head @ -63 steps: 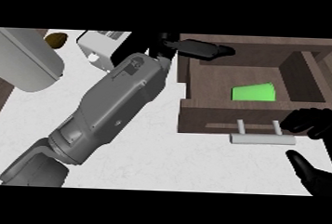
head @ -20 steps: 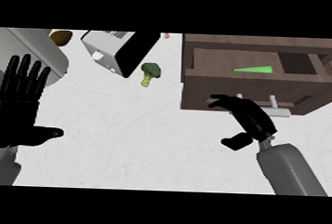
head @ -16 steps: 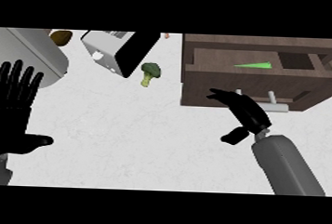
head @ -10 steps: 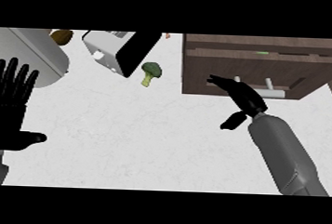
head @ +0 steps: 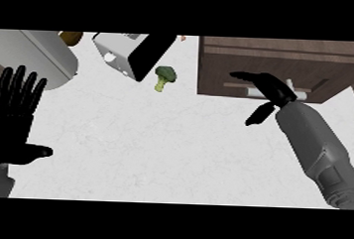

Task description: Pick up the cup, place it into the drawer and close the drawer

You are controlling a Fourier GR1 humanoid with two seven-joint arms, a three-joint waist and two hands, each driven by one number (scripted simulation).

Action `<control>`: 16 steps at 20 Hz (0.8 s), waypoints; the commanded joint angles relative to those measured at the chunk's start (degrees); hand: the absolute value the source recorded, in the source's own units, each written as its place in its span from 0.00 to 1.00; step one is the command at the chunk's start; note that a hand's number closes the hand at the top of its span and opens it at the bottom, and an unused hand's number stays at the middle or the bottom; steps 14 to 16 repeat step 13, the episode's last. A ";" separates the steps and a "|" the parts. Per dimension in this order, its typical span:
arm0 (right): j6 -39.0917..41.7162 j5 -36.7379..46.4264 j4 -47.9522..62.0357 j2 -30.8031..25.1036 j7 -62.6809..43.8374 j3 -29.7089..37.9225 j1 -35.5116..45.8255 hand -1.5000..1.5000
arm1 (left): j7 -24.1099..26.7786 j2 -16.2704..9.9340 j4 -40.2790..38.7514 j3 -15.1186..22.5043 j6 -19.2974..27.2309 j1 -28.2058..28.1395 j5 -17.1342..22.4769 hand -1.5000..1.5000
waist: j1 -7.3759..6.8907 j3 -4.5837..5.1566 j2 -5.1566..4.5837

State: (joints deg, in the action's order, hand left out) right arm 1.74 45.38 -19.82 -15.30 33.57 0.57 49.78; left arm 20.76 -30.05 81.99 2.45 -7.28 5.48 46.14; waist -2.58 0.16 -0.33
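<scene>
There is a single view, taken from the robot's head and aimed steeply down at the white counter (head: 171, 151). It sits close enough that only forearms and hands enter from the lower edge: the left hand (head: 15, 121) at the left border, the right hand (head: 265, 92) upper right. The far edge of the frame takes in the drawer (head: 284, 61) front at top right and a toaster (head: 127, 53) and broccoli (head: 164, 77) at top centre.

No legible text, labels, brands, numbers or signs on any visible surface.
</scene>
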 commanded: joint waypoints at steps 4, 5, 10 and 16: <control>0.54 -0.13 8.82 -2.26 -2.10 2.79 7.51 0.00 | -1.21 -0.71 -0.78 -0.65 -1.01 0.83 -1.02 0.00 | -1.27 -0.31 -1.10; 0.19 -0.17 9.35 -3.89 -0.75 3.05 6.80 0.00 | -1.16 0.89 0.69 1.08 0.28 1.84 -1.80 0.00 | -2.13 -0.39 -1.64; 2.27 -0.85 10.27 -5.24 -1.29 4.06 10.32 0.00 | -1.27 0.17 -0.92 -0.09 -1.26 3.51 -1.37 0.00 | -2.67 -0.36 -1.90; 0.55 -0.11 11.06 -4.87 0.06 3.42 8.81 0.00 | 2.84 1.37 -3.74 0.10 -2.56 1.48 -3.86 0.00 | -2.28 -0.29 -1.86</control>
